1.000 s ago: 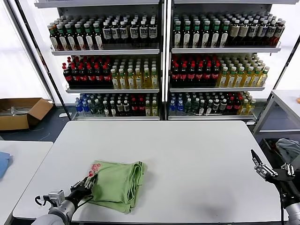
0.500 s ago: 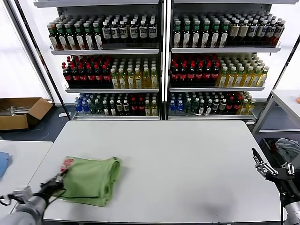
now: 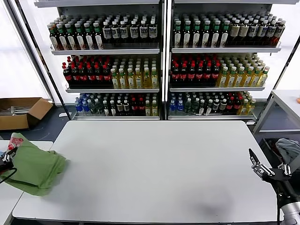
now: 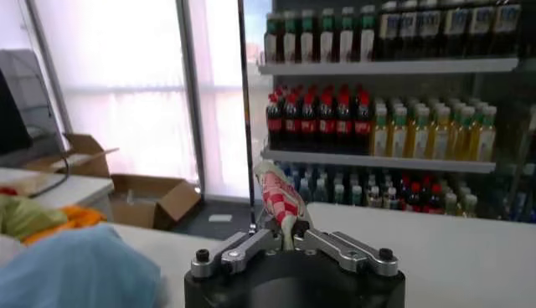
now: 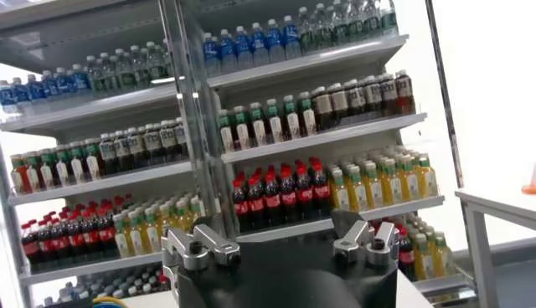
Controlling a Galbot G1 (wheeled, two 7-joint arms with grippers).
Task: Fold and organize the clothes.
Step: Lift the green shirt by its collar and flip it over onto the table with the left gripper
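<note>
Left tool (image 4: pixel 285 243): clamped on the polo shirt (image 3: pixel 33 166), carrying it off the main worktop's (image 3: pixel 159 164) left edge, above the side worktop (image 3: pixel 9 197).
Doing it well: lower gently so folds hold.
Open room: main worktop offers space.
Right tool (image 3: pixel 257 165): parked wide apart at right edge.

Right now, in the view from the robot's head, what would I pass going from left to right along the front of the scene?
Left gripper at the far left edge, pinching the folded green polo shirt → big white table → right gripper, open, past the table's right edge → grey-white fabric bundle.
</note>
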